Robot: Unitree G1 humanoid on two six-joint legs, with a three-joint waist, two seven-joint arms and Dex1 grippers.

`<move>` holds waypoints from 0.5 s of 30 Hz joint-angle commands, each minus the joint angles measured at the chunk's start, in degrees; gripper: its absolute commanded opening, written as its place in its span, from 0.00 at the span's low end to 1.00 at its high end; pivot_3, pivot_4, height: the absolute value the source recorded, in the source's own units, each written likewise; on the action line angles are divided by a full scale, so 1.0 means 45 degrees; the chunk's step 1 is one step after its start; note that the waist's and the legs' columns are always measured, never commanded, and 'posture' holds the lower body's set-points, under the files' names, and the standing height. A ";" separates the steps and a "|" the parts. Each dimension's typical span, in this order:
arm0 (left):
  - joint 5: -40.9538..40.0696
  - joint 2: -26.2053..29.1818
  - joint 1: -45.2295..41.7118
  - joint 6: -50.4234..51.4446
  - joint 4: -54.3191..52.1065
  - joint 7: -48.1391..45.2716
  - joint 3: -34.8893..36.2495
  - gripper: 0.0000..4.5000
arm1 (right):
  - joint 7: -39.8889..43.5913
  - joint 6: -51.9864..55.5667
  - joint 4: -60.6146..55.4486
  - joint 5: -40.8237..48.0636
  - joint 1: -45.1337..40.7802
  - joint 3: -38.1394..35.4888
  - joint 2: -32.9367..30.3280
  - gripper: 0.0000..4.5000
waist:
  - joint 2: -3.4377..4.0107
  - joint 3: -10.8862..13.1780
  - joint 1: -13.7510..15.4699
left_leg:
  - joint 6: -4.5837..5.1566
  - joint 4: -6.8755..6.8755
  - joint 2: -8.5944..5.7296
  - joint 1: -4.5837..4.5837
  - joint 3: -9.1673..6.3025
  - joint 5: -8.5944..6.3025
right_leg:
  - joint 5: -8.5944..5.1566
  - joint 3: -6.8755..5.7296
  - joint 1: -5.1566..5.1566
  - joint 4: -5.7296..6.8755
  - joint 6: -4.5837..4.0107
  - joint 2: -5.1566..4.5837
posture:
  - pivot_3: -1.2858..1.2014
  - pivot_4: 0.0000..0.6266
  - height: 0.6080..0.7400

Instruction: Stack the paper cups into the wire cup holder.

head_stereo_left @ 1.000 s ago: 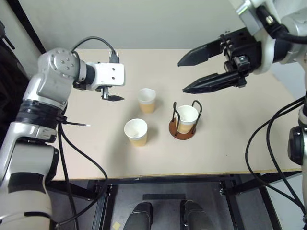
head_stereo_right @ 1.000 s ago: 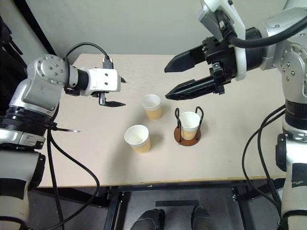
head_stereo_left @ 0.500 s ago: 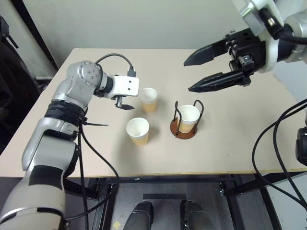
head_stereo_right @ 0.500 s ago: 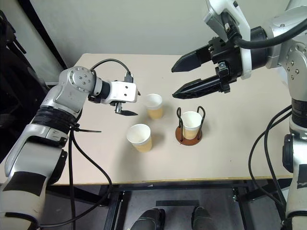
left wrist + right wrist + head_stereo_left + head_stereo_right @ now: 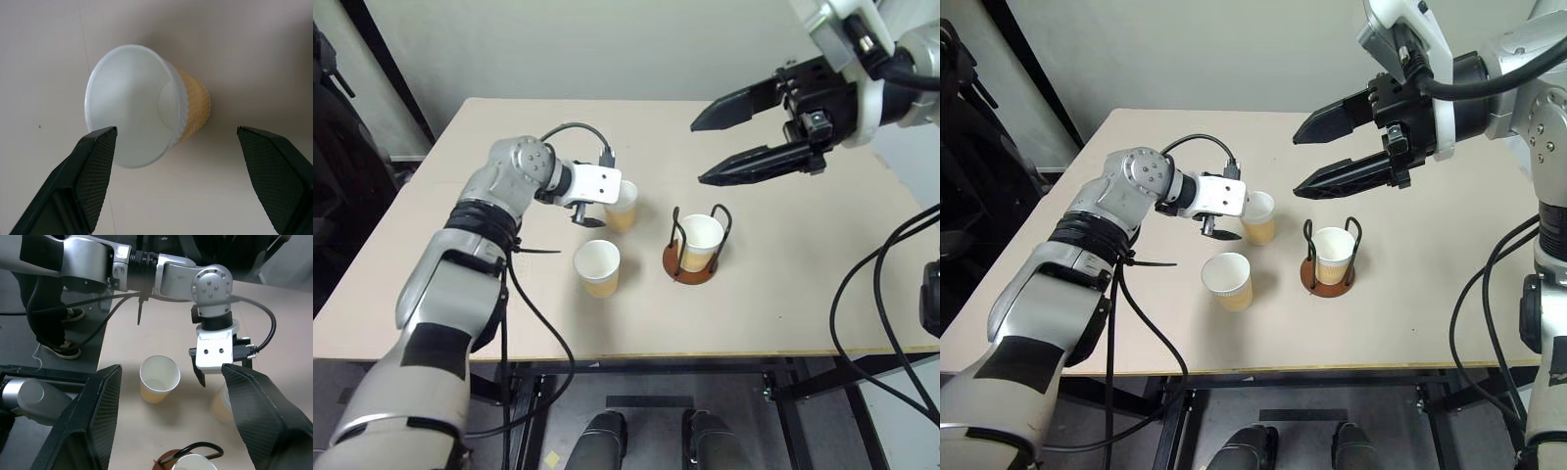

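Observation:
Three paper cups stand on the table. One cup [image 5: 699, 241] sits upright in the wire cup holder [image 5: 689, 272]. A second cup [image 5: 597, 267] stands free nearer the front. The third cup [image 5: 142, 105] stands further back. My left gripper [image 5: 590, 211] is open just left of this third cup and points at it, its fingers [image 5: 93, 166] wide and apart from it. High above the holder, my right gripper [image 5: 699, 152] hangs open and holds nothing.
The beige table [image 5: 783, 294] has bare room to the right of the holder and along its front edge. A person's legs and shoes [image 5: 63, 350] stand on the floor in front of the table.
My left arm has swung right and down until its open gripper is next to the far cup. The right gripper has stayed where it was, and the cups have not moved.

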 commanded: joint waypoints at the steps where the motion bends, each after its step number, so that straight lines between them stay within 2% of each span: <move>1: 0.0228 -0.0288 -0.0476 -0.0272 0.0570 0.0537 0.0009 0.94 | -0.0148 -0.0149 -0.0311 0.0136 -0.0255 -0.0161 -0.0181 0.74 | -0.0001 -0.0001 0.0017 | 0.0000 0.0004 0.0009 0.0000 -0.0007 0.0000 | 0.0001 0.0005 0.0002 0.0000 0.0002 -0.0009 | 0.52 0.24 1.00; 4: 0.0403 -0.0517 -0.0521 -0.0361 0.1093 0.0895 -0.0036 0.80 | -0.0227 -0.0148 -0.0365 0.0154 -0.0185 -0.0185 -0.0208 0.75 | -0.0001 -0.0001 0.0030 | 0.0003 0.0019 0.0006 -0.0003 -0.0007 0.0003 | 0.0008 0.0006 0.0005 0.0003 0.0014 -0.0012 | 0.52 0.24 1.00; 6: 0.0488 -0.0569 -0.0549 -0.0454 0.1350 0.1035 -0.0072 0.65 | -0.0269 -0.0153 -0.0399 0.0170 -0.0133 -0.0203 -0.0218 0.75 | -0.0002 -0.0001 0.0034 | 0.0006 0.0030 -0.0003 -0.0009 0.0007 0.0005 | 0.0013 0.0001 0.0003 0.0003 0.0022 0.0000 | 0.52 0.24 1.00; 13: 0.0500 -0.0513 -0.0651 -0.0632 0.1931 0.0995 0.0024 0.06 | -0.0386 -0.0230 -0.0407 0.0134 0.0041 -0.0178 -0.0236 0.75 | 0.0000 0.0000 0.0039 | 0.0014 0.0074 -0.0001 -0.0014 0.0008 0.0009 | 0.0032 0.0016 0.0009 0.0009 0.0046 -0.0002 | 0.52 0.24 1.00; 14: 0.0465 -0.0508 -0.0680 -0.0627 0.1957 0.0941 0.0056 0.01 | -0.0391 -0.0240 -0.0404 0.0136 0.0053 -0.0175 -0.0240 0.75 | 0.0000 0.0000 0.0040 | 0.0018 0.0074 -0.0010 -0.0012 0.0019 0.0012 | 0.0032 0.0005 0.0008 0.0014 0.0046 0.0009 | 0.52 0.24 1.00; 15: 0.0379 -0.0498 -0.0716 -0.0601 0.1958 0.0794 0.0121 0.01 | -0.0393 -0.0257 -0.0406 0.0133 0.0065 -0.0167 -0.0248 0.75 | 0.0000 0.0000 0.0058 | 0.0019 0.0082 -0.0015 -0.0014 0.0024 0.0013 | 0.0032 0.0006 0.0009 0.0017 0.0045 0.0010 | 0.52 0.24 1.00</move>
